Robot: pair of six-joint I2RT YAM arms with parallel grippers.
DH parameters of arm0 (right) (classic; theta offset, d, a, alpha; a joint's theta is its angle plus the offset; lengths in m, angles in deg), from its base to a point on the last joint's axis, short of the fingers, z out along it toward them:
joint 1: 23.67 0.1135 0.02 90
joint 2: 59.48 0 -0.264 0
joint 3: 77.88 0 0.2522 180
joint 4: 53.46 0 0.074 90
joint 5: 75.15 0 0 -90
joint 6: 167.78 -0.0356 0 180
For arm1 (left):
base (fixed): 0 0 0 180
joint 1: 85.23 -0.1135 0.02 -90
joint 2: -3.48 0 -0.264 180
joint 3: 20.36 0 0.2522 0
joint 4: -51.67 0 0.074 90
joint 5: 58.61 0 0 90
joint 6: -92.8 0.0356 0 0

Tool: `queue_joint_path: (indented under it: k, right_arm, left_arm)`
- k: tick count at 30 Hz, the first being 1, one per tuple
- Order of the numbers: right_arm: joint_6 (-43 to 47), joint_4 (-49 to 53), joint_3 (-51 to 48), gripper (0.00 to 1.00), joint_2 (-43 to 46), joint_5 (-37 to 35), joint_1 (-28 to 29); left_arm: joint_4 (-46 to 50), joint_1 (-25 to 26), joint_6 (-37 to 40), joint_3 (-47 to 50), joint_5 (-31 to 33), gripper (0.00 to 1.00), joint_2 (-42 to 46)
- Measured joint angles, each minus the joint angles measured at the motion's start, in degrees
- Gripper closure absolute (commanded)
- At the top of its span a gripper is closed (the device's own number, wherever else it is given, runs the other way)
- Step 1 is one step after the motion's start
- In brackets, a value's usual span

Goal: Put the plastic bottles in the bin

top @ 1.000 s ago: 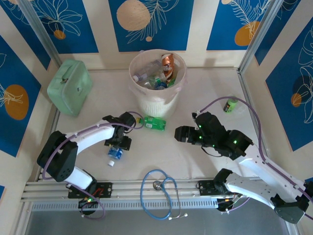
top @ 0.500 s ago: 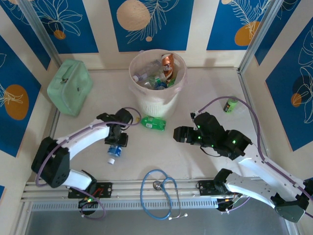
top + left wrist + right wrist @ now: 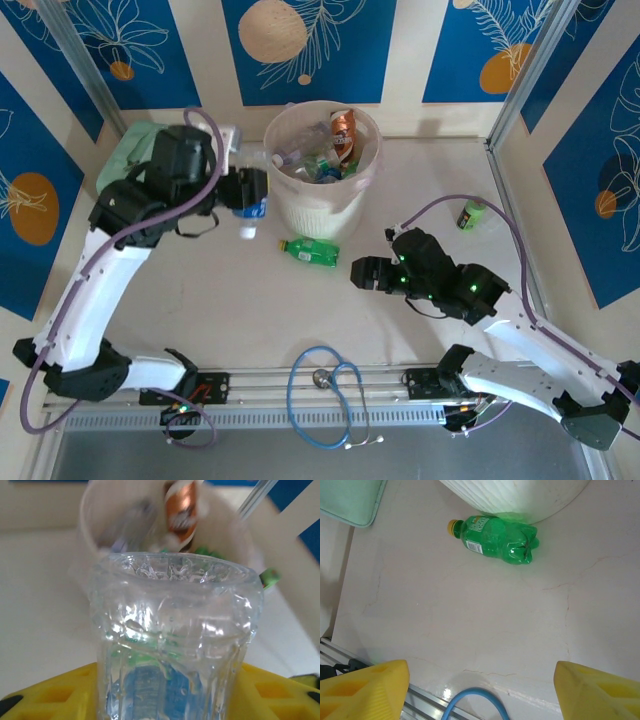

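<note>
My left gripper (image 3: pixel 243 190) is shut on a clear plastic bottle (image 3: pixel 254 208) with a blue label, held in the air just left of the bin (image 3: pixel 290 215), cap pointing down. In the left wrist view the bottle's base (image 3: pixel 175 625) stands between the yellow fingers (image 3: pixel 45 697), with the bin (image 3: pixel 95 510) blurred behind it. The cream-white bin holds several bottles (image 3: pixel 325 150). A green bottle (image 3: pixel 310 250) lies on its side on the table at the bin's foot, also in the right wrist view (image 3: pixel 495 537). My right gripper (image 3: pixel 362 273) hovers open to its right, nothing between its fingers (image 3: pixel 365 690).
A mint-green case (image 3: pixel 125 165) lies at the back left, partly behind my left arm. A small green cylinder (image 3: pixel 472 213) stands at the right. A blue stethoscope (image 3: pixel 325 390) lies near the front rail, its tube (image 3: pixel 475 700) under my right gripper.
My left gripper closed on the clear bottle on the table, then lifted it up and back to the bin's left side. The right arm barely shifted.
</note>
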Motion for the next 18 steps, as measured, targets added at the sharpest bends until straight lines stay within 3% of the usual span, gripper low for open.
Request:
queue_joint_path:
  k: [11, 18]
  right_arm:
    - [0.09, 0.13, 1.49, 0.24, -0.04, -2.08, 3.19]
    - [-0.39, 0.72, 1.49, 0.23, 0.85, -3.41, 4.55]
  left_arm:
    - [-6.75, 0.0, 1.49, -28.83, -2.56, 0.46, -28.11]
    - [-8.48, 0.0, 2.16, -28.87, -1.64, 0.45, -33.97]
